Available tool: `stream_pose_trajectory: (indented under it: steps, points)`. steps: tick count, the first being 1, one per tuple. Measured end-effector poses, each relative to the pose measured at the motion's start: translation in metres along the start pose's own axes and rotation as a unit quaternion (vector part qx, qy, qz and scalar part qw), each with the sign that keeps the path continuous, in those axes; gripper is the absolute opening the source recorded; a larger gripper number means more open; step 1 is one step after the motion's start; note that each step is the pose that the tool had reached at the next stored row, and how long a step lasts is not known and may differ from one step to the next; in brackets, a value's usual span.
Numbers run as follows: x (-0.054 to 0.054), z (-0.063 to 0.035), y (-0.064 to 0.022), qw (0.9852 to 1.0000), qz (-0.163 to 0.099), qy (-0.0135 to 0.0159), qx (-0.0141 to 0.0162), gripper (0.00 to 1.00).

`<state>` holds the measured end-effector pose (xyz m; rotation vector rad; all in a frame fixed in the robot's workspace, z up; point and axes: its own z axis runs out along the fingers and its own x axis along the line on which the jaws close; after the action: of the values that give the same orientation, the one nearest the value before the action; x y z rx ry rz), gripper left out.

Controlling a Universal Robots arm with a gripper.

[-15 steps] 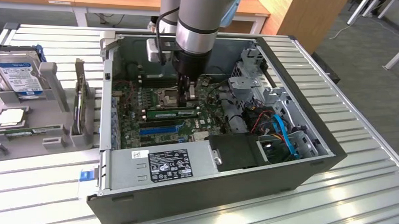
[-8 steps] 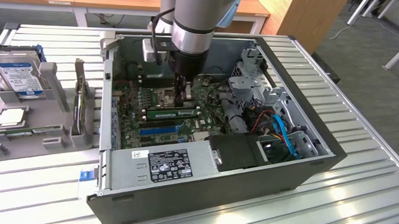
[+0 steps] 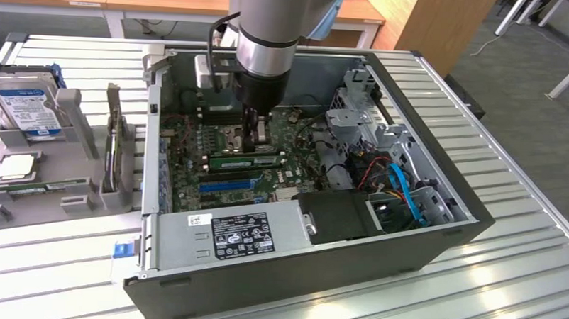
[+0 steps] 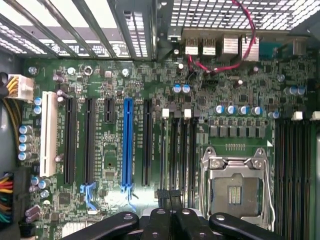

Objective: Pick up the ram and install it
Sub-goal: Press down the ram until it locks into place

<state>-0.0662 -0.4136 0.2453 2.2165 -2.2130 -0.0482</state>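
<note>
In the exterior view, the arm reaches down into the open computer case (image 3: 261, 286) and the claw (image 3: 257, 137) hangs low over the motherboard (image 3: 194, 177). Its fingers are clenched together, and we see nothing between them. The ram (image 3: 245, 160) appears to stand on edge in 1 of the memory slots, running across the board. It lies at about 6 o'clock from the fingertips, just beside them, though we cannot tell whether the tips touch its upper edge. We judge the pick-up done and the stick placed in its slot. Whether it is pressed fully home with both latches closed, we cannot tell, so the seating may remain unfinished

In the wrist view, the claw (image 4: 170, 210) again shows its dark fingers (image 4: 162, 220) closed tight with nothing clamped. Their tips sit over the near end of the bank of 4 memory slots (image 4: 178, 150), which lies between the blue expansion slot (image 4: 127, 145) and the open processor socket (image 4: 235, 187). Seen edge-on from above, we cannot pick out the stick among those slots with any certainty
</note>
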Motion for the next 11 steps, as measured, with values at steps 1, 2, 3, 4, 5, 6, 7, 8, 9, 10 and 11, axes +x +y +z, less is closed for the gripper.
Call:
stream_pose_trajectory:
  steps: [1, 2, 3, 4, 5, 6, 7, 8, 9, 10, 11]
  points:
    - [0.0, 0.0001, 0.0013, 1.0, 0.0, 0.0, 0.0, 0.1]
    - [0.0, 0.0001, 0.0028, 1.0, 0.0, 0.0, 0.0, 0.1]
    - [0.0, 0.0001, 0.0041, 1.0, 0.0, 0.0, 0.0, 0.1]
    - [0.0, 0.0001, 0.0054, 1.0, 0.0, 0.0, 0.0, 0.1]
    - [0.0, 0.0002, 0.0067, 1.0, 0.0, 0.0, 0.0, 0.1]
    - [0.0, 0.0002, 0.0081, 1.0, 0.0, 0.0, 0.0, 0.1]
    - [0.0, 0.0002, 0.0094, 1.0, 0.0, 0.0, 0.0, 0.1]
    - [0.0, 0.0003, 0.0108, 1.0, 0.0, 0.0, 0.0, 0.1]
    - [0.0, 0.0004, 0.0122, 1.0, 0.0, 0.0, 0.0, 0.1]
    - [0.0, 0.0004, 0.0135, 1.0, 0.0, 0.0, 0.0, 0.1]
    - [0.0, 0.0004, 0.0148, 1.0, 0.0, 0.0, 0.0, 0.1]
